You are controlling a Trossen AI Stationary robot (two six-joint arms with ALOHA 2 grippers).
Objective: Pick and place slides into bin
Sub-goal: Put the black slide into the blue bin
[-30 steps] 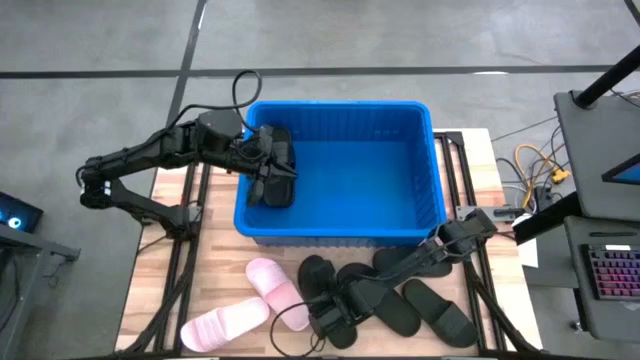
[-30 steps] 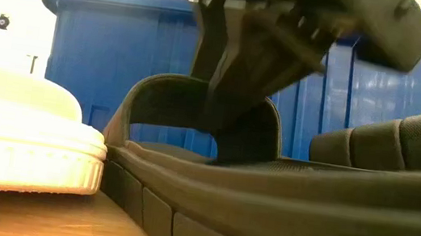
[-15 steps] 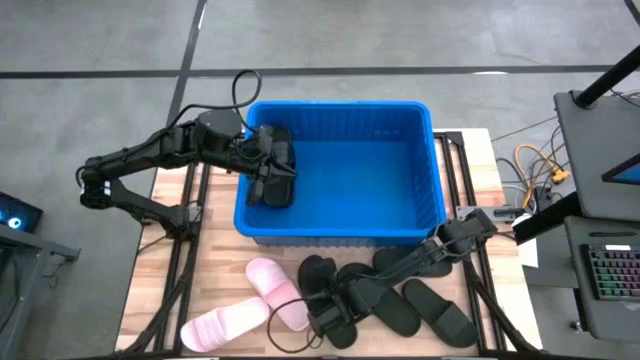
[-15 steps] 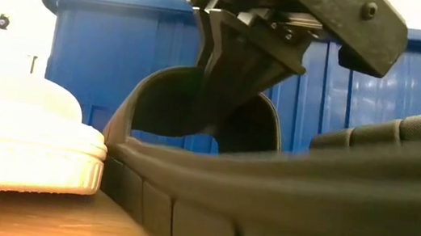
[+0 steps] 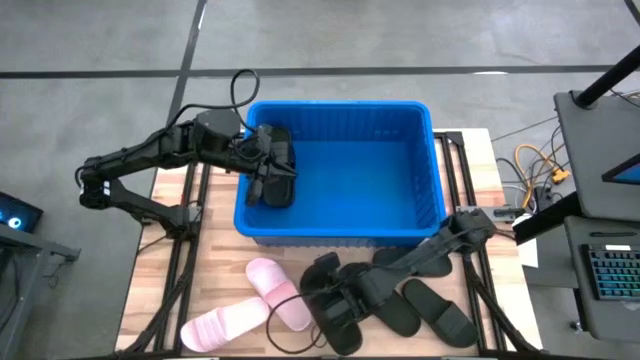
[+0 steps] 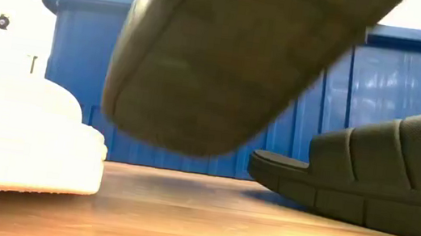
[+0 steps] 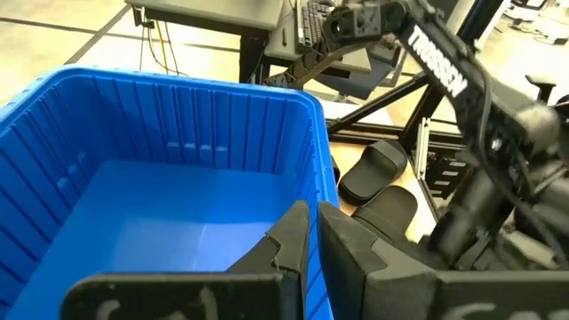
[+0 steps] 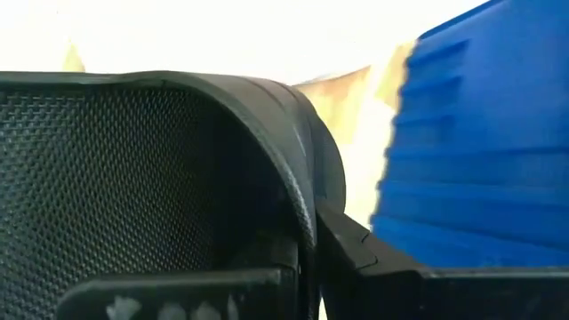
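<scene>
The blue bin [image 5: 360,190] stands at the table's far middle. My right gripper [image 5: 338,303] is near the front edge, shut on a black slide [image 6: 227,55] that hangs clear of the table. More black slides [image 5: 420,305] lie to its right, and two pale pink slides [image 5: 272,285] to its left. My left gripper [image 5: 268,170] is shut, above the bin by its left wall. A black slide [image 5: 281,192] shows right under it. My right gripper pinches the black slide's strap [image 8: 298,191]; the textured underside of the strap fills one side of the wrist view. The fingers slant down from the table's right. The slide hangs tilted, its sole [image 6: 200,76] off the wood. My left gripper: I cannot tell whether it touches the slide under it.
A black slide [image 6: 365,183] rests sole-down on the wood right of the lifted one; a pink slide [image 6: 19,146] is on the left. The bin's near wall [image 6: 79,60] rises just behind them. Cables and a keyboard [image 5: 610,270] lie past the table's right edge.
My right gripper has shut on the black slide's strap and gone up with it. The slide has come off the table and tipped, so its sole now faces the low camera. The slide behind it stays where it was.
</scene>
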